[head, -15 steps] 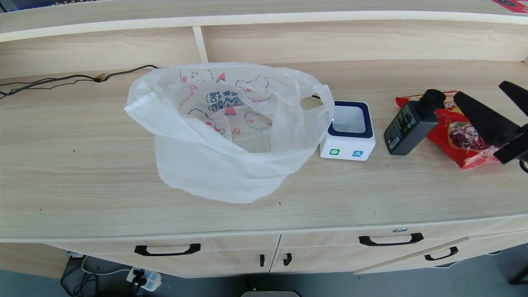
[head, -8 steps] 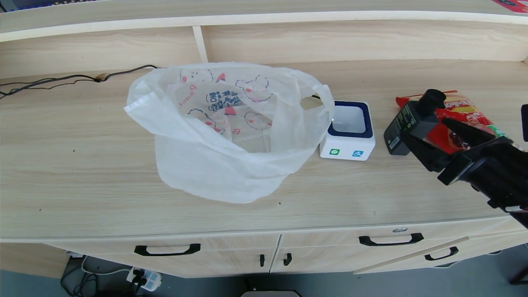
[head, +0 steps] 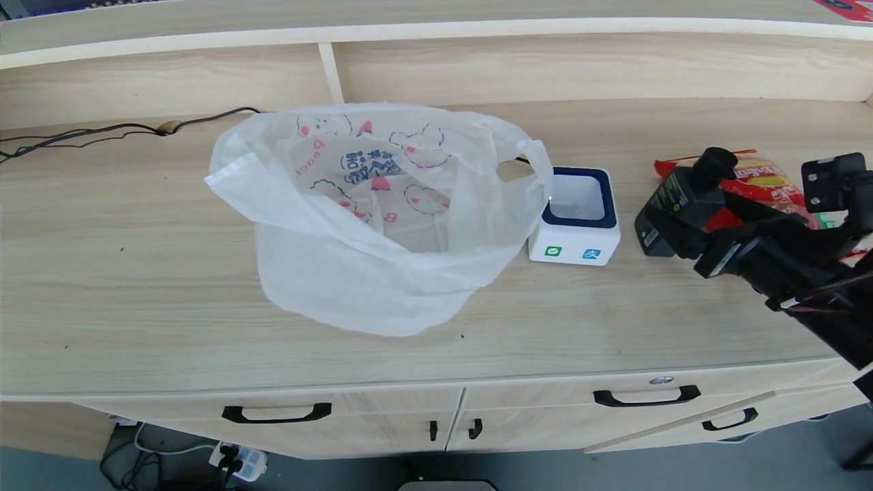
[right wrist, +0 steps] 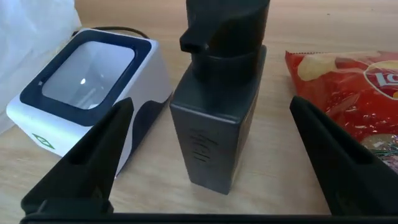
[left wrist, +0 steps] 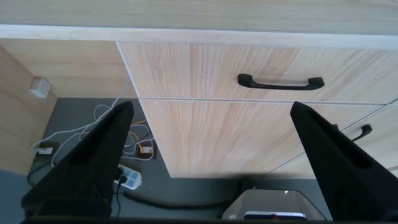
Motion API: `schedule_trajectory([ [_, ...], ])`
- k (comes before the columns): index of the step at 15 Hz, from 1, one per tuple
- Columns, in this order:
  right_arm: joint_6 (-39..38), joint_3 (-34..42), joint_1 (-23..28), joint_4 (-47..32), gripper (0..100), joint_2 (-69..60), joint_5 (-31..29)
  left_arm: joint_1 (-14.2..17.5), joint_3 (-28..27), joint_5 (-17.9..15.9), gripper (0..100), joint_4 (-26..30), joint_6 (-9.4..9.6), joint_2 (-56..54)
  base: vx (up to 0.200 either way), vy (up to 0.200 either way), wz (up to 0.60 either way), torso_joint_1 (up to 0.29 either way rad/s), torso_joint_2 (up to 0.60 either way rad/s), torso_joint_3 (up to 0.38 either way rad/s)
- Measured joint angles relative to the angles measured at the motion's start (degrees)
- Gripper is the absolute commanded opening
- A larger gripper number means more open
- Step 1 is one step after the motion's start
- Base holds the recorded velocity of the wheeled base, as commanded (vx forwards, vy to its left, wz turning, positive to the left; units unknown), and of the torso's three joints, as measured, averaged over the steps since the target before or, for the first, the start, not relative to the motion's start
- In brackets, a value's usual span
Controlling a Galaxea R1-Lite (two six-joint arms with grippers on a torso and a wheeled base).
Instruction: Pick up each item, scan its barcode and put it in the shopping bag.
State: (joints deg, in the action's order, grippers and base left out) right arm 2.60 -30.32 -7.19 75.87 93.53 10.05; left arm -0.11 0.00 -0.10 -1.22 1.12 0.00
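Black pump bottle (right wrist: 217,106) sits on the desk (head: 136,307), between the white scanner (right wrist: 87,93) and the red snack packet (right wrist: 354,93). I read the right tool (right wrist: 209,124) as released: its fingers are spread wide, one on each side of the bottle, with a gap on both sides in the right wrist view. The shopping bag (head: 382,218) stands open just beside the scanner, on the side away from the bottle. I read the left tool (left wrist: 208,124) as released too; it is at the front desk edge, facing a drawer handle (left wrist: 280,81).
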Motion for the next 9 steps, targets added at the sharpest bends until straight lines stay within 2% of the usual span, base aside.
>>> schedule_trajectory([
  [9,-0.7,-7.2,1.0,0.4,100,7.6,0.0,0.0,0.0,0.0,100,-0.1,0.10,0.0,0.000,0.000,0.00,0.000,0.00,0.000],
])
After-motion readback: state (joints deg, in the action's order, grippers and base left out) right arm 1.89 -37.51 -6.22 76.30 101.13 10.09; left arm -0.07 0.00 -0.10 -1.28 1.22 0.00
